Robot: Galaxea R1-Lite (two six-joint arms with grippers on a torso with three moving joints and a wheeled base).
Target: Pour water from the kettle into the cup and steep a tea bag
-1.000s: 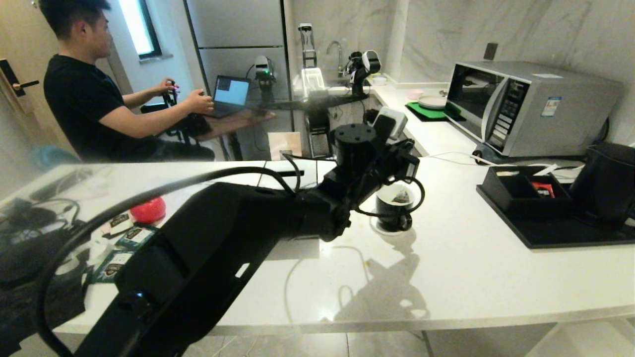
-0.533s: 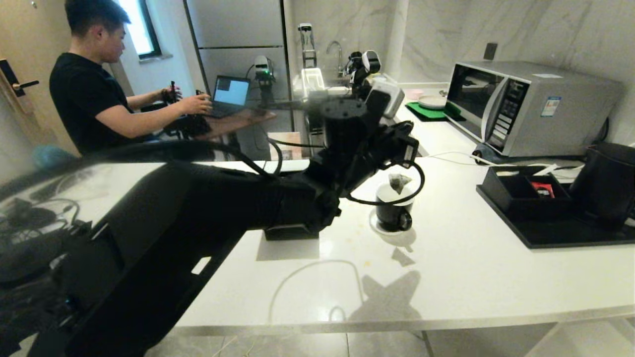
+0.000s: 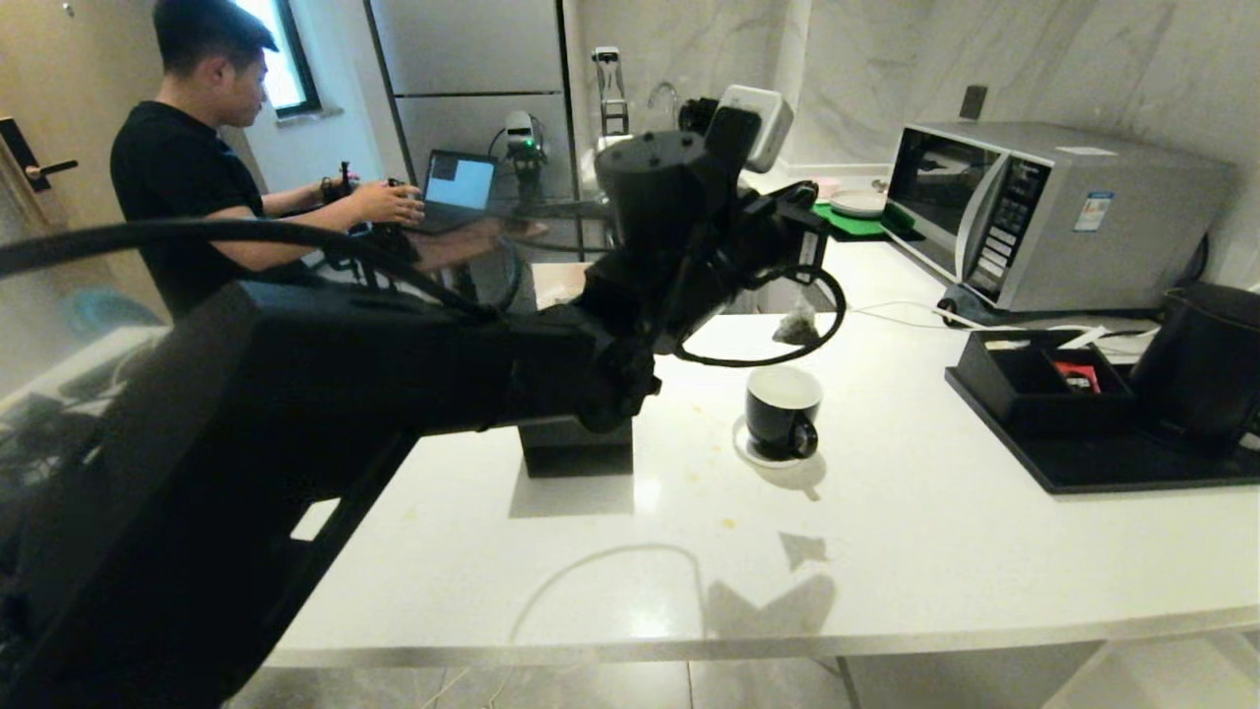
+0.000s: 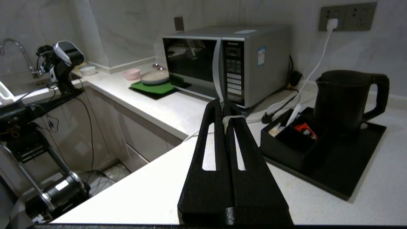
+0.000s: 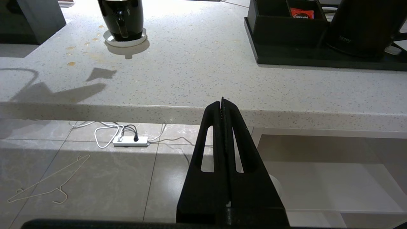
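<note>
Glossy cup (image 3: 783, 414), matt kettle (image 4: 345, 98).

White speckled counter (image 3: 935, 551): saucer (image 3: 750, 453), black tray (image 3: 1112, 468), black box (image 3: 576, 448), microwave (image 3: 1053, 212), brown drips.

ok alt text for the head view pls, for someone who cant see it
The left gripper dangles a tea bag by its string above the black cup on a white counter. The kettle stands on a black tray at right, by a microwave.

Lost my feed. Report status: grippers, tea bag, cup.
Left gripper shut on tea bag tag, tea bag dangling above cup. Right gripper shut, empty, parked at counter edge. Kettle on tray. Nothing blocking.
</note>
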